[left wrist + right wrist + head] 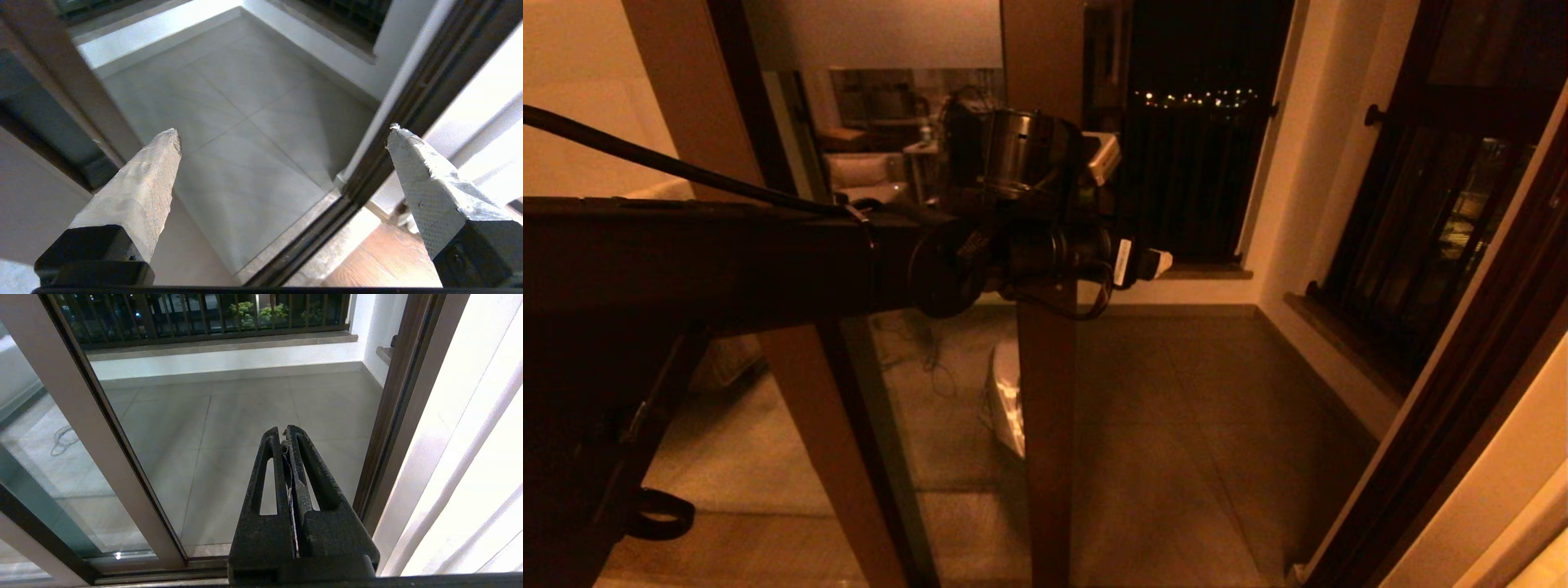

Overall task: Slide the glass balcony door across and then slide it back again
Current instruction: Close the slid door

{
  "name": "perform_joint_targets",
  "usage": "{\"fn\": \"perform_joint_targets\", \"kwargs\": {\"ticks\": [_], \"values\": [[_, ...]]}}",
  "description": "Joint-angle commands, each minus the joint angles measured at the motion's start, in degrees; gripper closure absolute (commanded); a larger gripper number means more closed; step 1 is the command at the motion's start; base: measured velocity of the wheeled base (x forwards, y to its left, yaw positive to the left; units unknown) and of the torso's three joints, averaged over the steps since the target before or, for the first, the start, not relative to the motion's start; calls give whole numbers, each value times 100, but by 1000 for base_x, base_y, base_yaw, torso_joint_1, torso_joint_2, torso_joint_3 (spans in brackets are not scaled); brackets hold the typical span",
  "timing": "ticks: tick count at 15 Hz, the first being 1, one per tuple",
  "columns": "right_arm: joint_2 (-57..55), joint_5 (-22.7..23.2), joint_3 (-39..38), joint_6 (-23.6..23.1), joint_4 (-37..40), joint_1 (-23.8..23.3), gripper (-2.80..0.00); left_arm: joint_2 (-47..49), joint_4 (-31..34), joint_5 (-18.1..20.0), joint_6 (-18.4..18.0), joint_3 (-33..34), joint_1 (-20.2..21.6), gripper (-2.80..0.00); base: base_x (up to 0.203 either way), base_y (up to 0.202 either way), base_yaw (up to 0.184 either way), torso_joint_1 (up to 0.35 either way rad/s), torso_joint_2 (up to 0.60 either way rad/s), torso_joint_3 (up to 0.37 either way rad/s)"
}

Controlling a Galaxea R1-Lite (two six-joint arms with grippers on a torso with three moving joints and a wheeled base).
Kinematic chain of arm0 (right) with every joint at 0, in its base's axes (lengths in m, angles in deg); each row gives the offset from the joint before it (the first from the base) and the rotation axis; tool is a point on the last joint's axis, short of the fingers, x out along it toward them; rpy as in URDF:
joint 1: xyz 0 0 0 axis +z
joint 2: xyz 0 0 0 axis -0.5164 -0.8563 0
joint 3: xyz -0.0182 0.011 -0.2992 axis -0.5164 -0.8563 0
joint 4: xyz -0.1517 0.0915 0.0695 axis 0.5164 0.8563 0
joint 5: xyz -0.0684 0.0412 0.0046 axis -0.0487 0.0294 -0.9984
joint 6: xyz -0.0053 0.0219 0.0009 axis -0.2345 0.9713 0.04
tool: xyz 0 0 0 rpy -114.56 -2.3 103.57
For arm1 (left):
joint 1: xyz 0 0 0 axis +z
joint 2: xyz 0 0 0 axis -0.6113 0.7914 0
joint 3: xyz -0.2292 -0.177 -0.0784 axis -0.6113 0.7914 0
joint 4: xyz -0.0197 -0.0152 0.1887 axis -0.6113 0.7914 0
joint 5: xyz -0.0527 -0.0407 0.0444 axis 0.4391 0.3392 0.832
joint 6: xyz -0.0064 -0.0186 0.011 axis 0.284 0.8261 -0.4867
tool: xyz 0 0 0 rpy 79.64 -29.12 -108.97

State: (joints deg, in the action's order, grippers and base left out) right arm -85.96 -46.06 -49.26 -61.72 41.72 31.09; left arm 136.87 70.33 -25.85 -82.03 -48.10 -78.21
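The glass balcony door (931, 384) stands partly slid aside, its brown upright stile (1047, 425) in the middle of the head view and a frosted band across its top. My left arm reaches in from the left at stile height. The left gripper (1152, 263) is just past the stile's edge, in the open gap. Its fingers (155, 171) are spread wide over the balcony tiles with nothing between them, the gripper (284, 130) open and the stile (57, 77) off to one side. My right gripper (284, 430) is shut and empty, low before the doorway, with the door (81, 433) beside it.
The dark door jamb (1445, 392) bounds the opening on the right, with the floor track (310, 241) below. Beyond lie the tiled balcony floor (1176, 425), a railing (1192, 180) and a dark barred window (1437, 220). A pale curtain (470, 457) hangs by the jamb.
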Motion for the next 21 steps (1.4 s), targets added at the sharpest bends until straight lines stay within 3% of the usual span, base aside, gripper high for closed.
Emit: {"fn": "perform_joint_targets", "kwargs": {"ticks": [1, 2, 6, 8, 9, 11, 13, 21], "values": [[-6, -2, 0, 0, -1, 0, 0, -301, -9, 5, 4, 176, -35, -280, 0, 0, 0, 0, 0, 0], [-6, -2, 0, 0, -1, 0, 0, -479, -11, 6, 14, 289, -57, 0, 0, 0, 0, 0, 0, 0], [-6, -2, 0, 0, -1, 0, 0, -1246, -15, 13, 30, 868, -62, 0, 0, 0, 0, 0, 0, 0], [-6, -2, 0, 0, -1, 0, 0, -1367, 51, 47, -20, 1023, 237, 0, 0, 0, 0, 0, 0, 0], [-6, -2, 0, 0, -1, 0, 0, -1389, 154, 259, -67, 1029, 449, 0, 0, 0, 0, 0, 0, 0], [-6, -2, 0, 0, -1, 0, 0, -1212, 207, 670, -83, 864, 818, 0, 0, 0, 0, 0, 0, 0], [-6, -2, 0, 0, -1, 0, 0, -851, 214, 727, -89, 475, 994, 0, 0, 0, 0, 0, 0, 0], [-6, -2, 0, 0, -1, 0, 0, -448, 199, 795, -101, 151, 1020, 0, 0, 0, 0, 0, 0, 0]]}}
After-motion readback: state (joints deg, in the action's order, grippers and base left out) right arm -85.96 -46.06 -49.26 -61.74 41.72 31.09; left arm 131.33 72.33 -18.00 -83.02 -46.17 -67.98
